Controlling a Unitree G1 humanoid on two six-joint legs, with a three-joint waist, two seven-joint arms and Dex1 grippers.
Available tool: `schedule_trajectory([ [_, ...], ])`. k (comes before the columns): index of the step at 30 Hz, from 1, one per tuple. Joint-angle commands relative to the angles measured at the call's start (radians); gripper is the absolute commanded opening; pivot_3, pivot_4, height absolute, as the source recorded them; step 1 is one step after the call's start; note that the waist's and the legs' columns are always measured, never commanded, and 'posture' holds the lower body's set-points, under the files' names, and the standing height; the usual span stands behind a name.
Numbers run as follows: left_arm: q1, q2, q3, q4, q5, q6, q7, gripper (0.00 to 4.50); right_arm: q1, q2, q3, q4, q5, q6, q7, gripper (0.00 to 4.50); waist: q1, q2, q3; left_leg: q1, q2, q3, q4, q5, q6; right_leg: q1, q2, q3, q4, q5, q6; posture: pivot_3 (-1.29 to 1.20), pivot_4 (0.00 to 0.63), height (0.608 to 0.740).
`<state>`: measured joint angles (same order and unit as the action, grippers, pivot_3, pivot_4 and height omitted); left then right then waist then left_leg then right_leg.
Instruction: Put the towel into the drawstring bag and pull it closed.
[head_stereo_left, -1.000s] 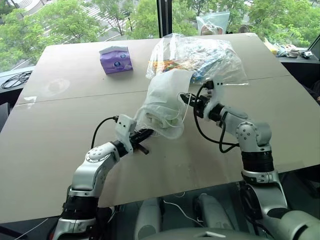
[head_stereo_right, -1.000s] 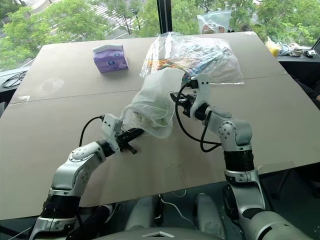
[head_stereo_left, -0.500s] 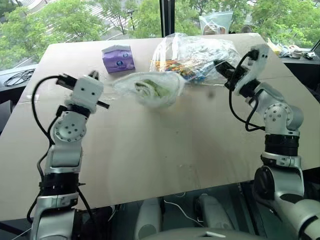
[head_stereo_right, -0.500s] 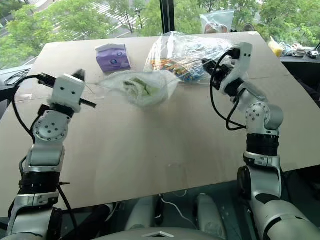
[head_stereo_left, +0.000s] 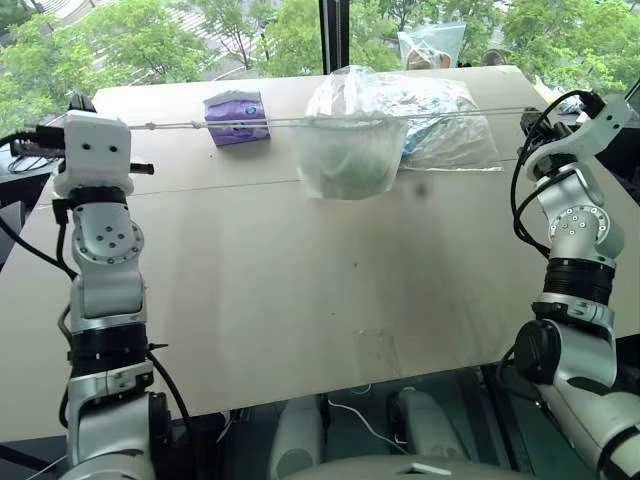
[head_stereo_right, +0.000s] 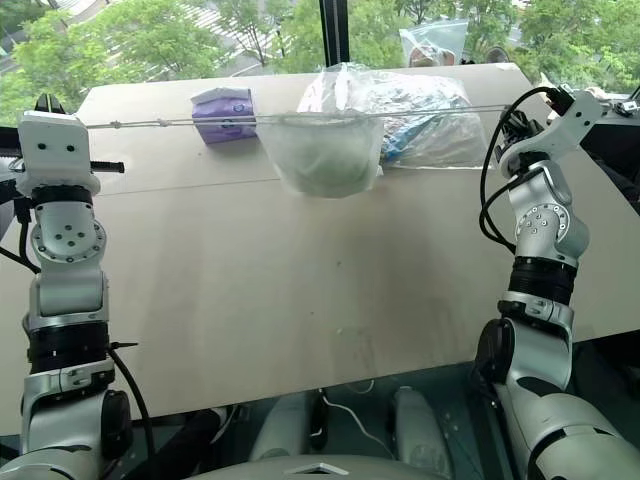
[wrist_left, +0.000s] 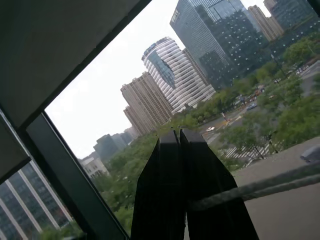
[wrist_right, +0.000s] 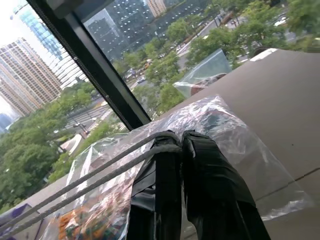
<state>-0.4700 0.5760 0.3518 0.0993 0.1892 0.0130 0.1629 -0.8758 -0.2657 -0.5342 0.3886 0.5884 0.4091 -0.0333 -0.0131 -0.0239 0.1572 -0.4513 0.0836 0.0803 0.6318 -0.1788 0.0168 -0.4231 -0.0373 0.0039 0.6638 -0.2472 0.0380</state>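
A broad tan desk (head_stereo_left: 300, 300) is filling the middle of the room, a seam crossing it from side to side. Behind its far edge, daylight is coming in through a tall window split by a dark vertical frame (head_stereo_left: 334, 35). Green trees (head_stereo_left: 130, 45) are showing outside, and high-rise towers (wrist_left: 165, 85) are standing under a pale sky beyond them.

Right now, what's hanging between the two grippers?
In the head views, the drawstring bag with the towel inside hangs on taut cords stretched from the left gripper to the right gripper.
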Motion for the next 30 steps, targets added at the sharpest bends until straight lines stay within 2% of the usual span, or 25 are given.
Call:
schedule_trajectory([
  [1,0.001,-0.021,0.171,0.026,-0.095,0.102,0.087,0.07,-0.023,-0.052,-0.194,0.101,0.013,-0.127,-0.27,0.0,0.0,0.0,0.0,0.0,0.0,0.0,0.0,0.0,0.0,0.0,0.0,0.0,0.0,0.0,0.0,0.0,0.15,0.74],
  [6,-0.001,-0.054,0.214,0.028,-0.172,0.177,0.123,0.07,-0.031,-0.065,-0.27,0.203,0.061,-0.184,-0.455,0.0,-0.001,0.0,0.0,0.0,0.0,0.001,0.0,0.0,0.0,0.0,0.0,0.002,0.0,0.001,0.001,0.0,0.15,0.74],
  [8,-0.002,-0.062,0.19,0.029,-0.213,0.212,0.086,0.07,-0.032,-0.065,-0.254,0.2,0.081,-0.172,-0.439,0.0,-0.002,0.0,0.0,0.0,0.0,0.002,0.0,0.0,0.0,0.0,0.0,0.003,0.0,0.001,0.001,0.0,0.15,0.74],
  [11,-0.022,-0.095,0.055,0.017,-0.324,0.239,-0.125,0.07,-0.019,-0.069,-0.085,0.116,0.09,-0.016,-0.214,0.0,-0.004,0.001,0.0,0.001,0.0,0.003,0.0,0.0,0.0,0.0,0.0,0.004,0.0,0.001,0.002,0.0,0.15,0.74],
  [14,-0.021,-0.092,-0.113,-0.048,-0.386,0.253,-0.381,0.07,0.059,-0.103,0.151,-0.067,0.08,0.125,0.082,0.0,-0.003,0.001,0.0,0.0,0.0,0.003,0.0,0.0,0.0,0.0,0.0,0.004,-0.001,0.001,0.002,0.0,0.15,0.74],
  [15,-0.013,-0.083,-0.173,-0.084,-0.404,0.261,-0.476,0.28,0.106,-0.144,0.264,-0.15,0.047,0.147,0.205,0.73,-0.002,0.001,0.0,0.001,0.0,0.003,0.0,0.0,0.0,0.0,0.0,0.004,-0.001,0.001,0.002,0.0,0.15,0.74],
  [16,-0.006,-0.078,-0.207,-0.112,-0.418,0.269,-0.538,0.59,0.149,-0.181,0.345,-0.214,0.023,0.163,0.295,0.95,0.0,0.001,0.0,0.0,0.0,0.003,0.0,0.0,0.0,0.0,0.0,0.004,-0.001,0.001,0.002,0.0,0.15,0.74],
  [17,0.003,-0.074,-0.223,-0.14,-0.44,0.289,-0.58,0.89,0.2,-0.227,0.41,-0.275,0.018,0.194,0.387,1.41,-0.002,0.0,0.0,0.0,0.0,0.002,0.0,0.0,0.0,0.0,0.0,0.004,-0.001,0.001,0.002,0.0,0.15,0.74],
  [19,0.049,-0.045,-0.245,-0.205,-0.495,0.347,-0.675,1.82,0.314,-0.327,0.49,-0.38,0.013,0.212,0.558,2.42,-0.002,0.0,0.0,0.0,0.0,0.002,0.0,0.0,0.0,0.0,0.001,0.004,-0.001,0.001,0.002,0.0,0.15,0.74],
  [21,0.112,-0.004,-0.239,-0.264,-0.561,0.415,-0.762,2.73,0.396,-0.408,0.527,-0.426,-0.022,0.174,0.669,3.33,-0.002,0.0,0.0,0.001,0.0,0.002,0.0,0.0,0.0,0.001,0.001,0.004,-0.002,0.001,0.002,0.0,0.15,0.74],
  [22,0.162,0.025,-0.219,-0.293,-0.598,0.449,-0.803,3.15,0.441,-0.45,0.53,-0.425,-0.052,0.127,0.721,3.35,-0.003,0.001,0.0,0.001,0.0,0.002,-0.001,0.0,0.0,0.0,0.001,0.004,-0.002,0.001,0.002,0.0,0.15,0.74],
  [24,0.267,0.097,-0.195,-0.325,-0.616,0.513,-0.849,3.15,0.515,-0.524,0.52,-0.402,-0.112,0.047,0.789,3.35,-0.007,0.003,0.002,0.002,0.0,0.004,-0.001,0.0,0.0,0.0,0.001,0.006,-0.002,0.001,0.002,0.0,0.15,0.74],
  [27,0.375,0.151,-0.163,-0.351,-0.632,0.541,-0.89,3.15,0.59,-0.579,0.495,-0.368,-0.155,-0.054,0.872,3.35,-0.008,0.003,0.002,0.004,0.0,0.005,0.0,0.0,0.001,-0.001,0.002,0.007,-0.001,0.0,0.001,0.0,0.15,0.74],
  [30,0.442,0.156,-0.119,-0.363,-0.655,0.533,-0.918,3.15,0.637,-0.564,0.426,-0.362,-0.101,-0.098,0.946,3.35,-0.004,0.002,0.002,0.005,0.001,0.003,0.002,0.0,0.0,0.001,0.002,0.007,-0.001,-0.002,0.0,0.0,0.15,0.74],
])
